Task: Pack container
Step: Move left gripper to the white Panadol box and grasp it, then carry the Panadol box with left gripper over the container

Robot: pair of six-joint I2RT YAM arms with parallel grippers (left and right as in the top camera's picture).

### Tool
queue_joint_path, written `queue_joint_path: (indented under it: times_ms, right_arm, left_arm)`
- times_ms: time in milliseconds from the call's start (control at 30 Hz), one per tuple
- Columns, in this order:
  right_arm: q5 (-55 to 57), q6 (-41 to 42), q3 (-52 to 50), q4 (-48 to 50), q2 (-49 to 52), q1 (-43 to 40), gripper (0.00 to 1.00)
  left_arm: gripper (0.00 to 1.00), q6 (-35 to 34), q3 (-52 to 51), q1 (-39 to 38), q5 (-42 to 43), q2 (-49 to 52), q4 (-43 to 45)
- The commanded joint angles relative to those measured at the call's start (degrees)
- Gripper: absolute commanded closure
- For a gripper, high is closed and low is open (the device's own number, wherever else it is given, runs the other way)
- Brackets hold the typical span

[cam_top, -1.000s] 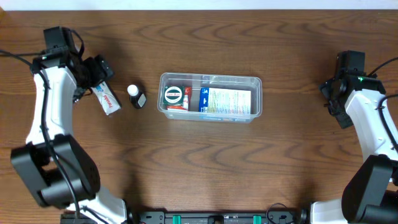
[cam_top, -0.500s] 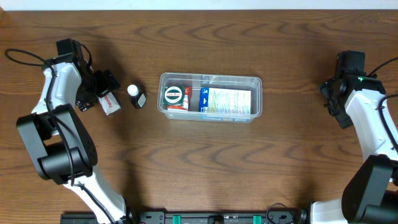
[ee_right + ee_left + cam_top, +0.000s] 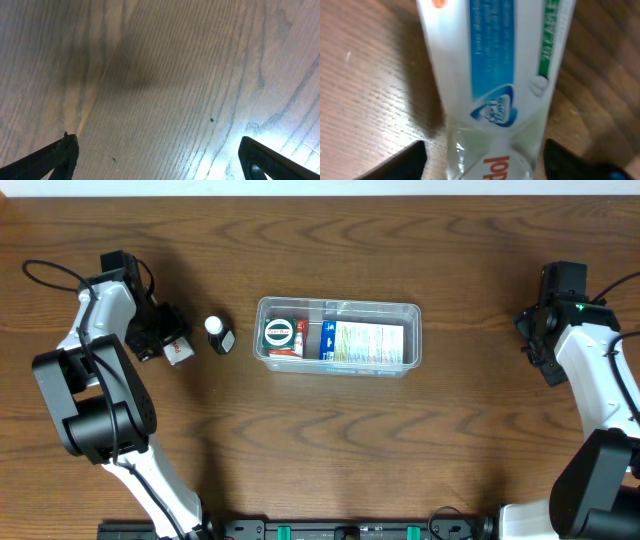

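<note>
Black left fingers [image 3: 405,165] stand either side of a white box of caplets with blue, green and red print [image 3: 495,75], which lies flat on the brown wooden worktop [image 3: 330,440]. On my left wrist feed one finger seems just off the box's edge and the other close against it. The view is blurred, so I cannot tell whether they are pinching it or only bracketing it.

Just beside the box, toward 3 o'clock, is a small dark bottle with a white cap [image 3: 218,335]. Further along that same line, at the middle of the worktop, sits the clear rectangular plastic container [image 3: 338,304].

Inside it I see a round white-and-dark lidded tin [image 3: 279,334] at the 9 o'clock end, with a small red pack [image 3: 300,340] touching it. A flat blue-and-white printed packet [image 3: 362,342] fills the stretch toward 3 o'clock.

Out at 3 o'clock, well apart from everything, the right fingers [image 3: 55,160] are spread wide over bare wood, holding nothing.

I judge the packing well underway. Three items are in the container and two are left outside, the box and the bottle. The box looks like the step in hand, and the free room I can make out in the container is slim, mostly along the 12 o'clock wall.
</note>
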Motion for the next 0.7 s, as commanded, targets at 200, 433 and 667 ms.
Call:
queue_joint_path:
  times_ms: [200, 433, 667]
  right_arm:
    - [0.5, 0.8, 0.0, -0.2, 0.3, -0.3, 0.01]
    - [0.5, 0.8, 0.0, -0.2, 0.3, -0.3, 0.01]
    - [0.5, 0.8, 0.0, -0.2, 0.3, -0.3, 0.01]
  left_arm:
    - [0.47, 0.7, 0.9, 0.0, -6.7, 0.5, 0.8]
    - [0.53, 0.7, 1.1, 0.0, -7.3, 0.3, 1.1]
    - [0.53, 0.7, 1.8, 0.0, -7.3, -1.5, 0.0]
